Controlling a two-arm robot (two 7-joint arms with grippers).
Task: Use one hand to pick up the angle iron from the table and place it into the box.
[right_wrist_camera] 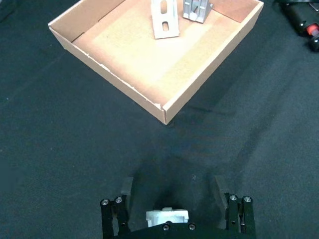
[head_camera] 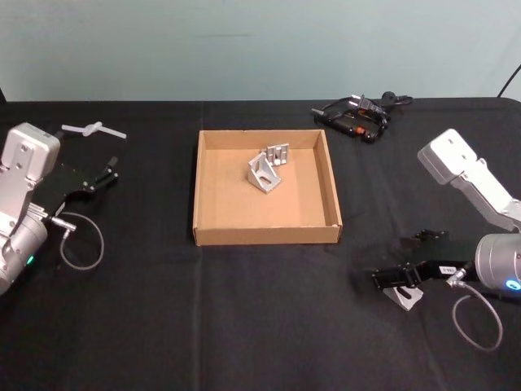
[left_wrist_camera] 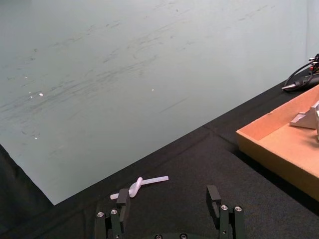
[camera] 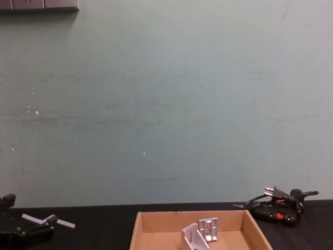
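**Right gripper low over the angle iron, fingers spread**

Head view: the right gripper (head_camera: 403, 267) reaches in low over the table (head_camera: 244, 326) from the right. Its fingers are apart. The angle iron (head_camera: 404, 296) lies on the table just below them, well apart from the box (head_camera: 198, 187). In the box, toward its far side, are a taller bracket (head_camera: 264, 175) and a smaller bracket (head_camera: 278, 154). The left gripper (head_camera: 104, 175) sits parked at the left.

Left wrist view: its fingers (left_wrist_camera: 213, 196) stand wide apart, with a white plastic piece (left_wrist_camera: 142, 184) beyond them.

Right wrist view: the angle iron sits between the spread fingers (right_wrist_camera: 127, 185), deep toward the palm.

Chest view: a black corded tool (camera: 276, 212) lies to the right of the box.
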